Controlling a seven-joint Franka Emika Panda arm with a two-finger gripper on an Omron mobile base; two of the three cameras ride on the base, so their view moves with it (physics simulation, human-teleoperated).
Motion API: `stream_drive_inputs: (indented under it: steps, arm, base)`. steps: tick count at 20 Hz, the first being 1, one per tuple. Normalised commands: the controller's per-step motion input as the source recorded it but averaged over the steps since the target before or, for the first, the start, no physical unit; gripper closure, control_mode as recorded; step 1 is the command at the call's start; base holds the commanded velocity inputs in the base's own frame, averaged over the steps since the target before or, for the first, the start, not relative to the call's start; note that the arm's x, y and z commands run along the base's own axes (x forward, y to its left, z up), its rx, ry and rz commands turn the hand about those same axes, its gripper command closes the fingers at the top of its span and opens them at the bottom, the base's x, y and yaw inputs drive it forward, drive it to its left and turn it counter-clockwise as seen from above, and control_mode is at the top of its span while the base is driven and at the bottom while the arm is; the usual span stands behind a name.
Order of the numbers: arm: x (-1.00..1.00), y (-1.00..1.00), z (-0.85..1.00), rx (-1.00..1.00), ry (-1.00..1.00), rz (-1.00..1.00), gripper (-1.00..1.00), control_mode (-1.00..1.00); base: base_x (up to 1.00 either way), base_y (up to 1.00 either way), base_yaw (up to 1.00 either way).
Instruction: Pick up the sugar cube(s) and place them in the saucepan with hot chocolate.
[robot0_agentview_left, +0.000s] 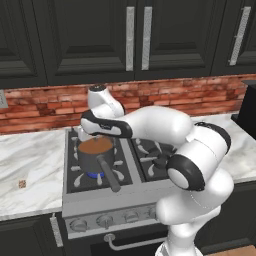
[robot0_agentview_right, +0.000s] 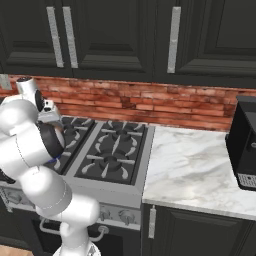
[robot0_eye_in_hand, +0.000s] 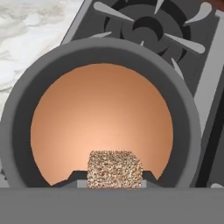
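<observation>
the step in hand looks like the drop: a brownish speckled sugar cube (robot0_eye_in_hand: 115, 169) sits clamped between the fingertips of the hand (robot0_eye_in_hand: 114, 178), carried over the saucepan (robot0_eye_in_hand: 17, 131) on the stove (robot0_agentview_left: 145, 172). in the hand view the cube lies right at the tips, and beyond it, straight along the hand's line of sight, spreads the smooth orange-brown hot chocolate (robot0_eye_in_hand: 103, 118), ringed all round by the pan's dark grey wall. the cube appears well inside that ring, toward the near side of it, and apart from the liquid rather than in it.

the left base view shows the hand (robot0_agentview_left: 86, 134) just above the pan's far rim, with the long dark handle (robot0_agentview_left: 108, 176) running away from it toward the stove front.

the next move, as i judge it, calls for parting the fingers so the cube falls into the drink, perhaps after easing a little further toward the pan's middle. another small speckled cube (robot0_agentview_left: 22, 184) waits on the marble surface (robot0_agentview_left: 30, 170), well away from the hand.
</observation>
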Motion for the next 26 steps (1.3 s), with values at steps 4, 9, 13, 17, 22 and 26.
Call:
stream_drive_inputs:
  steps: [4, 9, 13, 17, 22, 26]
  arm:
    - [0.16, -0.01, 0.0, 0.03, 0.0, 0.09, 1.0, -1.0]
    - [0.1, -0.02, -0.03, 0.08, 0.0, 0.08, 1.0, -1.0]
    - [0.0, 0.0, -0.14, 0.09, 0.0, 0.07, 1.0, -1.0]
    - [0.0, 0.0, -0.22, 0.09, 0.0, 0.08, 1.0, -1.0]
    - [0.0, 0.0, -0.28, 0.09, 0.0, 0.05, 1.0, -1.0]
    - [0.0, 0.0, -0.26, 0.06, 0.0, 0.03, 1.0, -1.0]
  base:
    - [0.0, 0.0, 0.0]
    - [0.0, 0.0, 0.0]
    - [0.0, 0.0, 0.0]
    - [0.0, 0.0, 0.0]
    - [0.0, 0.0, 0.0]
    - [0.0, 0.0, 0.0]
